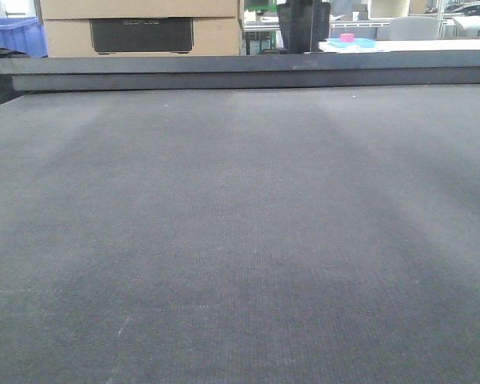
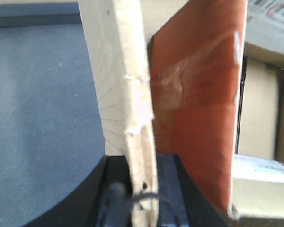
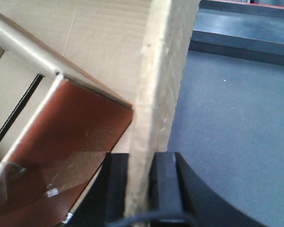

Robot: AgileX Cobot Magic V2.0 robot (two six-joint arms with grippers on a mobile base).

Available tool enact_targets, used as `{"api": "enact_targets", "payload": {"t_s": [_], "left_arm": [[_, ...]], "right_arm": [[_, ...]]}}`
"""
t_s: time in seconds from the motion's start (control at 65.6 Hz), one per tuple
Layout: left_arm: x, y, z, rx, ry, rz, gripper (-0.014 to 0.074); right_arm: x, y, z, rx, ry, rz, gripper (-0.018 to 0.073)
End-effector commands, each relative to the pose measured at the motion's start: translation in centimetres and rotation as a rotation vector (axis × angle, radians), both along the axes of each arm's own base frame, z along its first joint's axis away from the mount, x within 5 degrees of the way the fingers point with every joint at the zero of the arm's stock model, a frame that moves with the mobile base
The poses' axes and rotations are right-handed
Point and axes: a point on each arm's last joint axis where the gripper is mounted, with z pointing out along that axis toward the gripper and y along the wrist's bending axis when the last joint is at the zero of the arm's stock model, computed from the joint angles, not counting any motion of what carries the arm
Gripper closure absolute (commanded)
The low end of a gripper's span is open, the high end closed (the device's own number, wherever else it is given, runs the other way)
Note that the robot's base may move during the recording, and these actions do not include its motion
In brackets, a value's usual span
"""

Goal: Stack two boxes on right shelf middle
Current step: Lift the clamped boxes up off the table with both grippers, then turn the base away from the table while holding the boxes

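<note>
Cardboard box [image 2: 114, 71] is gripped by both arms, and the grips suggest the carry step is in hand. Left gripper [image 2: 142, 190] pinches a raw wall edge that rises from 6 toward 12 o'clock, with a taped inner flap [image 2: 194, 109] at 3 o'clock. Right gripper [image 3: 142, 185] is clamped on a wall likewise, with the flap at 9 o'clock. Dark table top [image 1: 240, 240] fills the front view. Shelf appears in no view. The next move calls for level, matched travel toward it.

The cardboard box [image 2: 113, 71] was pale, matt corrugated paperboard, its cut wall edge rough and frayed. Glossy, wrinkled clear tape [image 2: 173, 85] crossed a smooth reddish-brown flap [image 2: 199, 142]. The dark tabletop [image 1: 240, 240] was matt with a fine woven grain.
</note>
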Motion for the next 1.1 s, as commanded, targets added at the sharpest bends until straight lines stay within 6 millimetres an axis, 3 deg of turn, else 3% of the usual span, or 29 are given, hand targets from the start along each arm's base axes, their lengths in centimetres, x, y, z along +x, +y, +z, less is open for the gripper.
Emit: {"api": "enact_targets", "payload": {"t_s": [0.0,1.082], "left_arm": [[-0.16,0.30,1.09,-0.005,-0.088,0.015,0.0708],[-0.04,0.27,1.37,-0.015,-0.121,0.016,0.0708]], "right_arm": [[-0.38,-0.49,1.17,-0.004,-0.091,-0.027,0.0711],[-0.37,-0.50,1.20,-0.003,-0.095,-0.028,0.0711]]}}
